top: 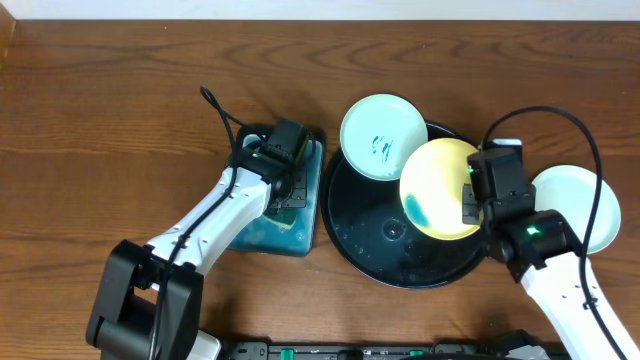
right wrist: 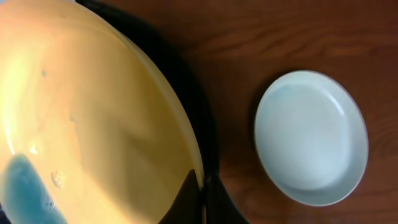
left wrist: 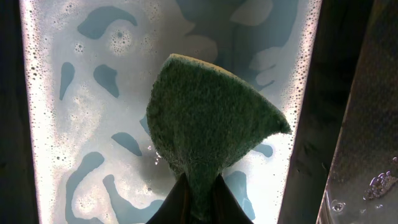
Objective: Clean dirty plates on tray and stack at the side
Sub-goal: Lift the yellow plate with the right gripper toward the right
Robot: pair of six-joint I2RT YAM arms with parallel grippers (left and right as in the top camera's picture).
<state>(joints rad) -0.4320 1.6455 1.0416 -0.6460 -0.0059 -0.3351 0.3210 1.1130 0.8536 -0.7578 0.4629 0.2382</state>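
1. Left of the tray (top: 365, 235), the left claw (left wrist: 199, 199) pinches a green sponge (left wrist: 211, 118) over the soapy basin (top: 308, 235), likely to wet it.
2. At the tray's right edge, the right claw (right wrist: 202, 186) clamps the yellow plate (top: 435, 185) by its rim, seemingly tilting it for scrubbing.
3. Right of the tray, a clean plate (top: 585, 205) waits on the counter (top: 100, 120).

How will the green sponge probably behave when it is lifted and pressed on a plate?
The sponge folds where the left gripper pinches it, so it is probably soft and floppy. Being at the foamy water, it is likely soaked, so heavier and apt to drip.
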